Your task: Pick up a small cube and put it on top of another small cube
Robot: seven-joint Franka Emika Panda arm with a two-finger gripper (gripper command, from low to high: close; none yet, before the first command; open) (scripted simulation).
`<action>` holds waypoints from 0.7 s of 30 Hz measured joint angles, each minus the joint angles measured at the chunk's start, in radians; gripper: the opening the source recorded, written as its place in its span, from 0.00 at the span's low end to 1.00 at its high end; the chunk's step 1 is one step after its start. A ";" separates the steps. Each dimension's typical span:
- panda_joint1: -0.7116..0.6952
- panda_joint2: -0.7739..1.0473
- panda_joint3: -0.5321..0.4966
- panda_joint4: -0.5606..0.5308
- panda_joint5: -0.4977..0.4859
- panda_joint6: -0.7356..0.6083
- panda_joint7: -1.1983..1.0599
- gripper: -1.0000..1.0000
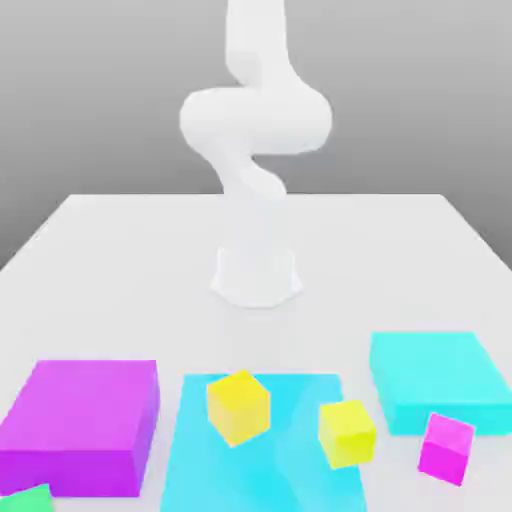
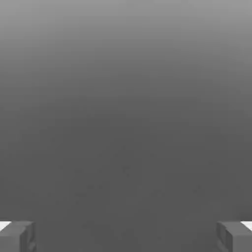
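Observation:
The small green cube point(image 1: 25, 498) lies at the front edge on the exterior view's left, cut off by the picture's border, just in front of a large purple block. The small magenta-pink cube point(image 1: 446, 448) rests on the white table near the front on the exterior view's right. In the hand view my gripper point(image 2: 126, 237) is open: its two grey fingertips point(image 2: 17, 236) stand far apart with nothing between them, and beyond them is plain grey background. The white arm point(image 1: 255, 130) rises from its base at the table's middle and leaves the picture upward.
Two yellow cubes point(image 1: 238, 407) point(image 1: 347, 432) sit on a flat cyan sheet point(image 1: 265, 470) at front centre. The large purple-magenta block point(image 1: 80, 425) stands on the exterior view's left, a cyan block point(image 1: 438, 380) on its right. The arm's base point(image 1: 256, 275) stands behind them.

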 joint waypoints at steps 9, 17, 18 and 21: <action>-0.016 0.331 -0.089 0.056 -0.058 0.064 -0.180 0.50; -0.048 0.621 -0.173 0.104 -0.021 0.124 -0.398 0.50; -0.057 0.658 -0.179 0.110 -0.011 0.131 -0.429 0.50; -0.095 0.769 -0.186 0.128 0.025 0.153 -0.527 0.50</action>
